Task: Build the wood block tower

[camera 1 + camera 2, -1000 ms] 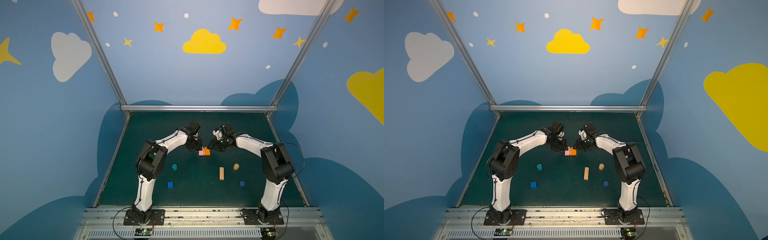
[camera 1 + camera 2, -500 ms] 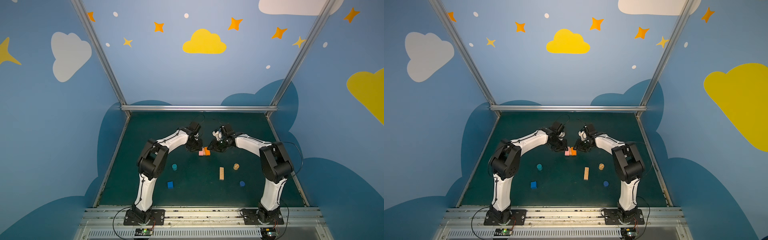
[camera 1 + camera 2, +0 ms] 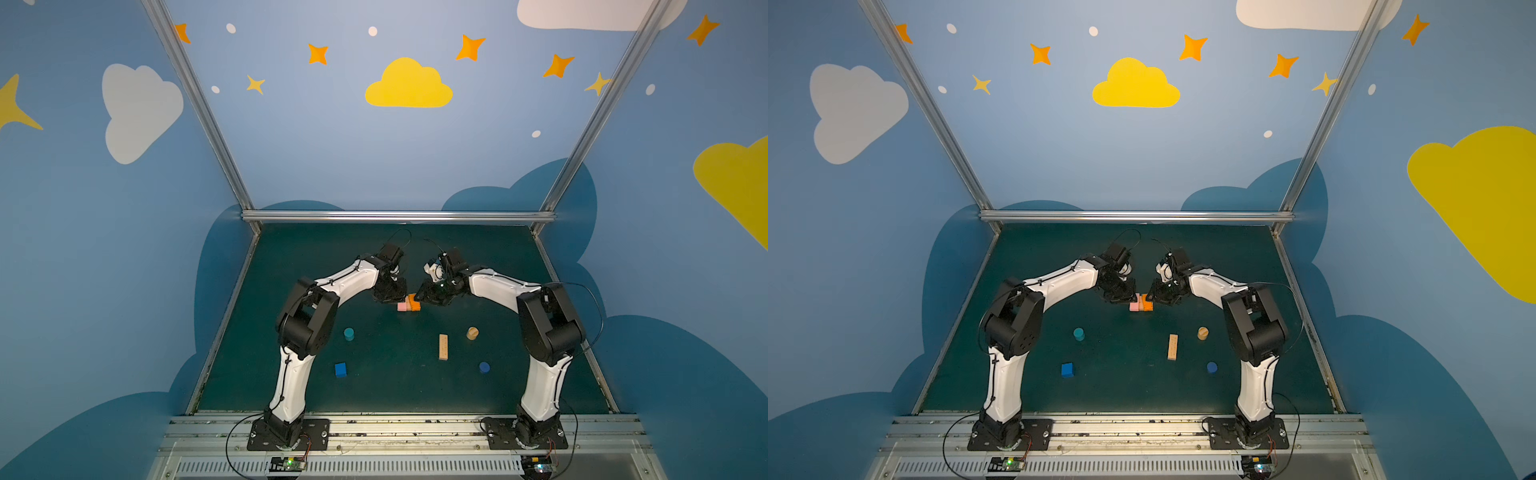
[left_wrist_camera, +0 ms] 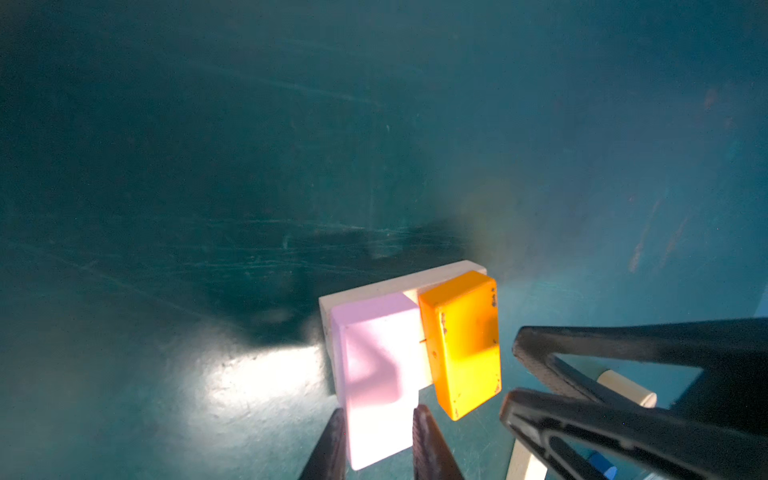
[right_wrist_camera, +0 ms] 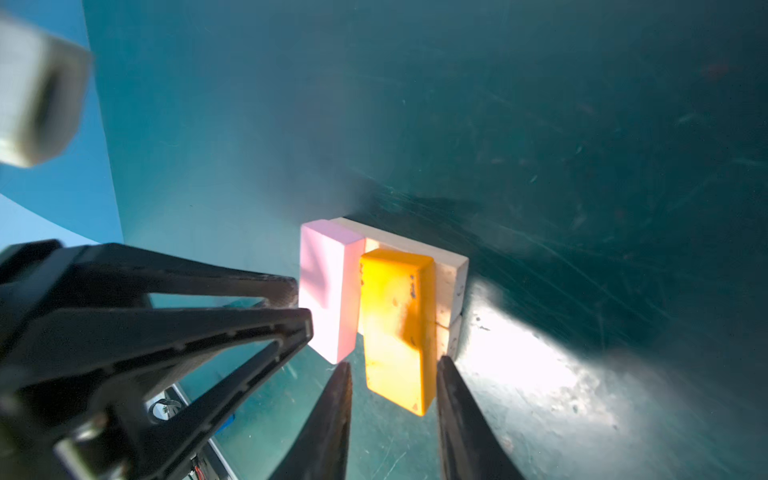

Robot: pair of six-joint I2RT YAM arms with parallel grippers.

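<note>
On the green mat (image 3: 374, 257), a pink bar (image 3: 402, 306) and an orange bar (image 3: 414, 302) lie side by side across two tan bars (image 4: 399, 286), forming the low start of the wood block tower. My left gripper (image 4: 379, 411) is shut on the pink bar (image 4: 374, 374), with a finger pressed against each long side. My right gripper (image 5: 394, 362) stands open astride the near end of the orange bar (image 5: 395, 324), with a gap at one finger. In both top views the two grippers meet tip to tip over the stack.
Loose on the mat nearer the arm bases are a tan bar (image 3: 443, 347), a tan cylinder (image 3: 472, 333), a teal cylinder (image 3: 349, 333), a blue cube (image 3: 340, 369) and a dark-blue cylinder (image 3: 484, 367). Blue walls and metal rails enclose the mat.
Both arms hold almost the same place at the stack. No block has visibly moved.
</note>
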